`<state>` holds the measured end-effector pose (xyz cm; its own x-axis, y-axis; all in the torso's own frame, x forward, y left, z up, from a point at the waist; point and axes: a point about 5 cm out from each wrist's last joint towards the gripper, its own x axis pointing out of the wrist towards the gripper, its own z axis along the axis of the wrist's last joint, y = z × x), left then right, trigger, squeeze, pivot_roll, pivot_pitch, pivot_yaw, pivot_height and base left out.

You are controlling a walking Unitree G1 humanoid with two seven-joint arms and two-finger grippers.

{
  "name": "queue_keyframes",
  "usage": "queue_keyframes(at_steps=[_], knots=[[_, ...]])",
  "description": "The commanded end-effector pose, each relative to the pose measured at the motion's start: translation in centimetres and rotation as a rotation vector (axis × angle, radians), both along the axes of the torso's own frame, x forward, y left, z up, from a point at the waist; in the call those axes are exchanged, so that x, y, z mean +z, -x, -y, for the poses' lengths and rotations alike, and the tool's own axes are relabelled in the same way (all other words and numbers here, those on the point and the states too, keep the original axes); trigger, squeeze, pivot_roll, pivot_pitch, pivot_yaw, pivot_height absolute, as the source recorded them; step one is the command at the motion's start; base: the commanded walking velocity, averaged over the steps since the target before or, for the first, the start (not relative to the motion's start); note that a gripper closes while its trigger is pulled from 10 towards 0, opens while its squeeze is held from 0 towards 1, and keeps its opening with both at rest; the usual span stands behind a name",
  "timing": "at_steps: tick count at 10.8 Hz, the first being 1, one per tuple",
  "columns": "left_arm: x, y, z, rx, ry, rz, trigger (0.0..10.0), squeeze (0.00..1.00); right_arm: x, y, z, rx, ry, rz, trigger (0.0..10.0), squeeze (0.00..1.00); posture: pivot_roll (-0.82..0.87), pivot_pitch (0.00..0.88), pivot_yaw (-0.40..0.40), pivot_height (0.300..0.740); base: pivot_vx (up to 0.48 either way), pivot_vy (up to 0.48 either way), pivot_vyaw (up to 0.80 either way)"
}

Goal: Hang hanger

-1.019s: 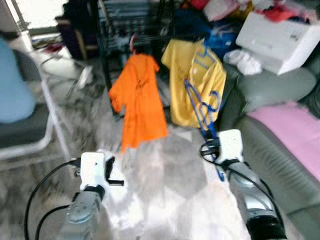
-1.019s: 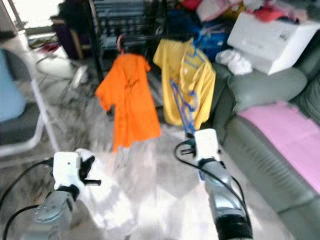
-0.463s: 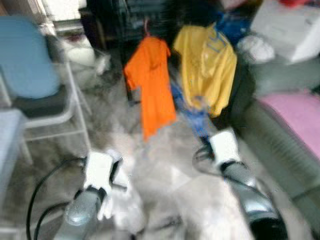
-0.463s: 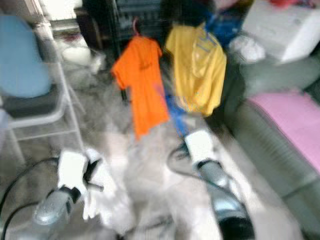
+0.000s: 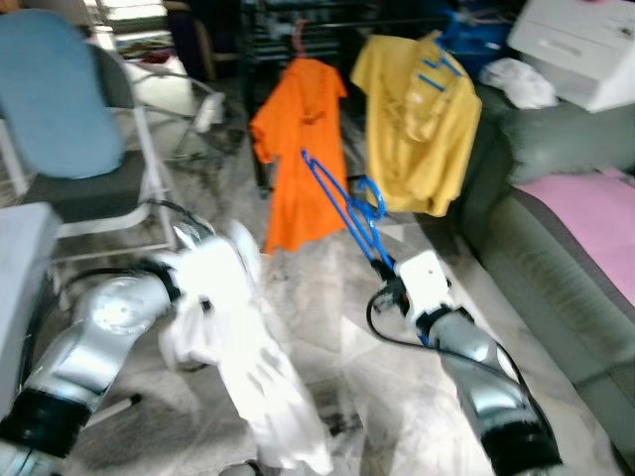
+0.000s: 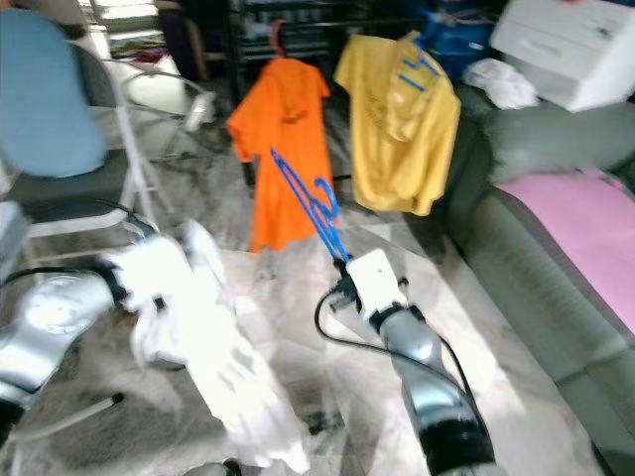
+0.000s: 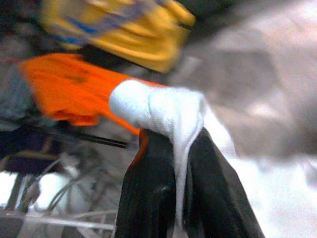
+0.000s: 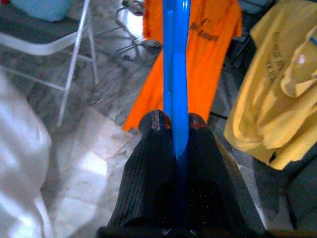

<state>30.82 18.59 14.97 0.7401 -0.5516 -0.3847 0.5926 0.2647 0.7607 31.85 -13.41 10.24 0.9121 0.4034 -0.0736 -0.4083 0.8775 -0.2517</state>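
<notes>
2 grippers are loaded at once, and each hold seems to serve the hanging job. The right gripper (image 8: 176, 130) is clamped on the blue hanger (image 5: 342, 208), its 2 black fingers (image 8: 205, 153) pinching the flat blue bar between them, so the hanger sticks out ahead of the wrist toward 12 o'clock with its hook end (image 5: 369, 194) up and free, which is probably the point of gripping it low: the hook stays clear to catch a rail. The left gripper (image 7: 173, 153) is closed on a white garment (image 5: 243, 367), a fold of cloth squeezed between its fingers and the rest drooping down toward the pale marbled floor (image 5: 327, 297), at about 8 o'clock from the hanger and apart from it. Ahead, at 12 o'clock, an orange shirt (image 5: 303, 149) and a yellow shirt (image 5: 417, 124) already hang side by side from a dark rack (image 5: 268, 40), the orange one on a reddish hook, the yellow one on a blue hanger, so that rack is the likely destination. A grey sofa with a pink cover (image 5: 585, 223) lies at 3 o'clock and a folding chair with a blue back (image 5: 64, 119) at 10 o'clock. Judging from this, the white garment is not yet on the hanger, and the hanger is well short of the rack.
</notes>
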Motion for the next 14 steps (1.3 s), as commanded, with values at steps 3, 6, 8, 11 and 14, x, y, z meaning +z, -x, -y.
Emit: queue_keyframes(at_steps=[3, 6, 8, 11, 14], knots=[[0.9, -1.7, -3.2, -0.082, -0.405, 0.240, 10.0, 0.00, 1.0, -0.2, 1.6, 0.077, -0.001, -0.007, 10.0, 0.00, 0.01, 0.077, 0.005, 0.740, 0.000, 0.000, 0.00], [3.8, -4.9, -4.4, 0.123, -0.389, 0.486, 10.0, 0.00, 2.2, -0.2, 0.4, 0.312, -0.001, -0.031, 10.0, 0.00, 0.01, 0.066, -0.009, 0.740, 0.000, 0.000, 0.00], [4.7, -5.5, -2.8, 0.081, -0.342, 0.637, 10.0, 0.00, 2.5, 0.4, -0.7, 0.426, -0.044, -0.072, 10.0, 0.00, 0.01, 0.063, -0.018, 0.740, 0.000, 0.000, 0.00], [5.7, -6.0, -2.7, 0.070, -0.280, 0.708, 10.0, 0.00, 2.2, 1.3, -0.6, 0.498, -0.035, -0.104, 10.0, 0.00, 0.00, 0.063, -0.008, 0.740, 0.000, 0.000, 0.00], [5.2, -6.2, -2.8, 0.070, -0.235, 0.715, 10.0, 0.00, 2.2, 1.9, -1.3, 0.594, 0.002, -0.138, 10.0, 0.00, 0.00, 0.063, -0.010, 0.740, 0.000, 0.000, 0.00]])
